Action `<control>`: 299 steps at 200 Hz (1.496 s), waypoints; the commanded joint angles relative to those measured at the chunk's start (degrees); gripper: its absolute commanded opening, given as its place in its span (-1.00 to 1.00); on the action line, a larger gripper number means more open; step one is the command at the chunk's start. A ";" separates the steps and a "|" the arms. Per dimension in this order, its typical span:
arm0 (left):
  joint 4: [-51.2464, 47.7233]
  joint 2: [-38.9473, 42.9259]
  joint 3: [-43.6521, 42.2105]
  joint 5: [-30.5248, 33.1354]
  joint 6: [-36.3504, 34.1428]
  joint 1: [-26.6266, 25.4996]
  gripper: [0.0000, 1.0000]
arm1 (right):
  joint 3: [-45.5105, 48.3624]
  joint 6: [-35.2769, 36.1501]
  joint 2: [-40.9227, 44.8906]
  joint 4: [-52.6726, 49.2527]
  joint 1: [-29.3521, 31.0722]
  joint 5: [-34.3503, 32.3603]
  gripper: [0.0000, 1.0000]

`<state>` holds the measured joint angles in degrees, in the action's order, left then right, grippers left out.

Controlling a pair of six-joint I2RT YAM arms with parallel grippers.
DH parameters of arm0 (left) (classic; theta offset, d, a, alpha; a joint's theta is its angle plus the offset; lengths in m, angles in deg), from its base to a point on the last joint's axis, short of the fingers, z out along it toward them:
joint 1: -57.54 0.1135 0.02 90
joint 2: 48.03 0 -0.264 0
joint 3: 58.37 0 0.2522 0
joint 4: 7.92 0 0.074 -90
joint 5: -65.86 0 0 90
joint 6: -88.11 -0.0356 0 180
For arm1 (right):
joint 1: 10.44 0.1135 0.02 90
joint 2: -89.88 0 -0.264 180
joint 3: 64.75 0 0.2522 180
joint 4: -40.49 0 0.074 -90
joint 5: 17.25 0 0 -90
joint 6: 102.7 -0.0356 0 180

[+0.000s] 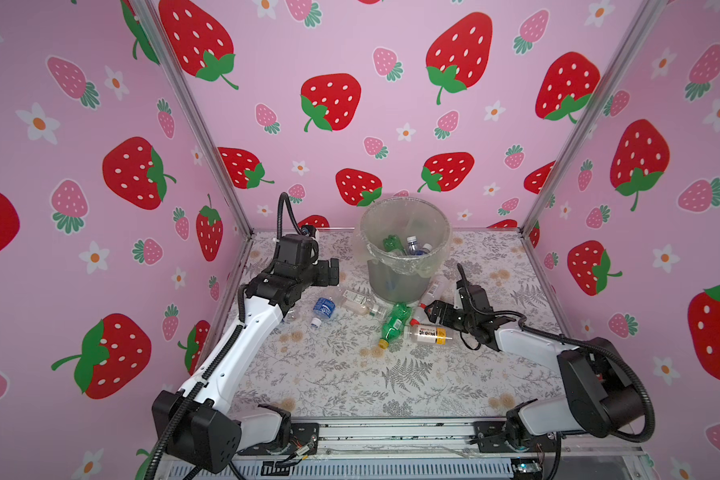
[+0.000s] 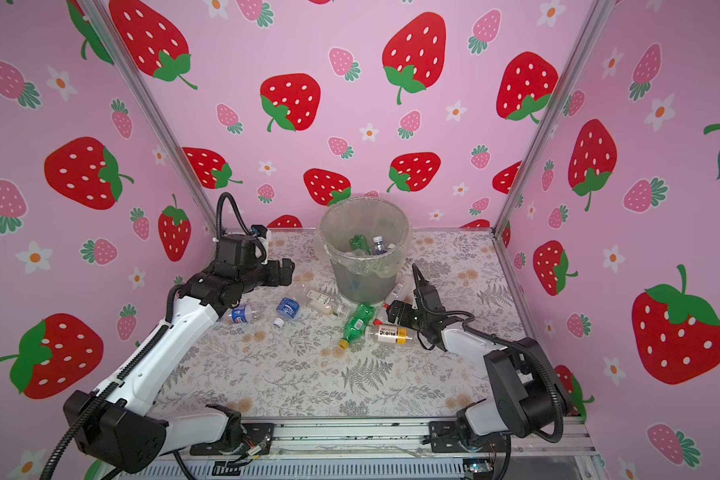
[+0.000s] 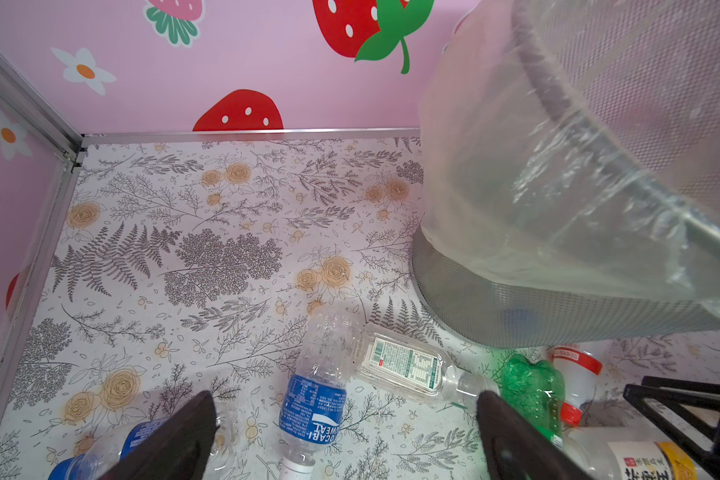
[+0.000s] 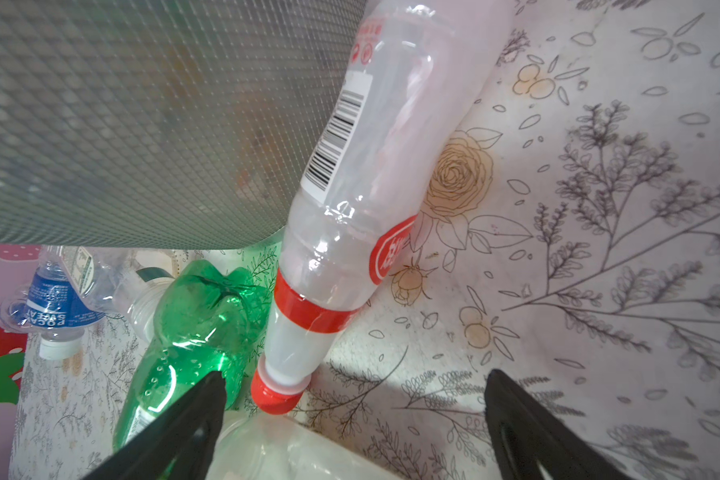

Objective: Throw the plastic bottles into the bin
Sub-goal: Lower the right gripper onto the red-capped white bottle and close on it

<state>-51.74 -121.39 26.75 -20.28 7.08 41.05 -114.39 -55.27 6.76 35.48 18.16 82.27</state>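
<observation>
- Right gripper [image 4: 356,376], jaws wide and empty, has the neck of the red-capped bottle [image 4: 371,199] between them, its body just beside the bin [image 4: 142,116].
- Closing could pinch the green bottle [image 4: 192,316] by one jaw, or squirt the slick neck out.
- Whitish, uncrushed, red-banded; left gripper [image 3: 345,395] likewise gapes empty, a blue-labelled bottle [image 3: 314,399] ahead between its jaws.
</observation>
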 commanded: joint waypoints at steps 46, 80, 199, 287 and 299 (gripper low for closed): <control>-0.72 0.54 0.70 -2.19 0.16 0.28 0.98 | -3.00 -3.44 -4.91 4.69 1.81 0.36 0.91; -0.91 0.33 0.94 -2.67 0.33 0.25 0.98 | -1.98 -6.70 -5.86 6.66 2.77 -1.08 0.87; -1.22 0.24 1.06 -4.47 0.00 0.32 0.98 | -4.20 -10.59 -11.70 8.61 4.36 -4.06 0.73; -1.18 -0.33 1.16 -5.09 0.28 0.32 0.98 | -4.11 -10.86 -15.28 10.45 4.45 -4.50 0.44; -1.44 -0.55 1.40 -5.18 0.35 0.32 0.98 | -4.08 -10.64 -15.46 10.65 4.45 -4.60 0.38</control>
<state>-52.40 -121.57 26.75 -24.65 7.34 41.16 -118.56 -65.21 -6.87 47.22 22.21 78.75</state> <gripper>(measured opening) 0.991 0.717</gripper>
